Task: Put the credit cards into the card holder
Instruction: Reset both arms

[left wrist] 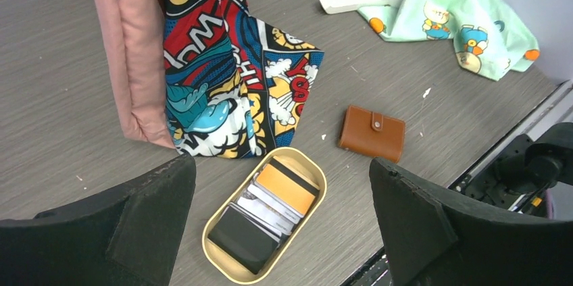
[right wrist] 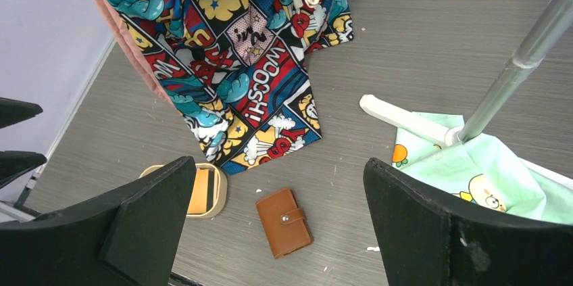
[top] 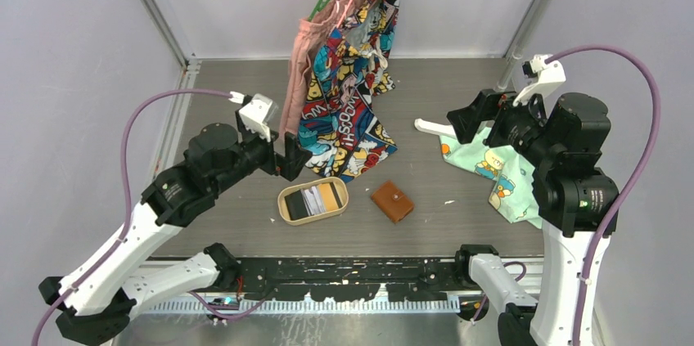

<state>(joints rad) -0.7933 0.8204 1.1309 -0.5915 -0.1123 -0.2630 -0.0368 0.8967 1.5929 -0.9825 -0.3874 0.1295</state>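
Two arms up off the bench (top: 458,215), and neither is carrying anything. The left arm rises from its base at the near left, elbow bent, and its left hand (top: 292,159) hangs just left of and behind the oval tray (left wrist: 292,155), tilted down so the wrist camera looks straight at it; fingers spread wide, nothing between them. The right arm stands tall on the right, folded at the top, its right hand (top: 460,123) reaching leftward over the mint cloth (top: 501,174), fingers likewise parted and bare. The credit cards (left wrist: 270,210) lie overlapped in the tray, black at the near end, striped grey in the middle, yellow at the far end. The card holder (top: 392,201) lies flat and closed just right of the tray, snap button up, apart from it. Behind them hang the comic-print shorts (top: 348,84) and a pink garment (top: 296,76), hems brushing the bench.
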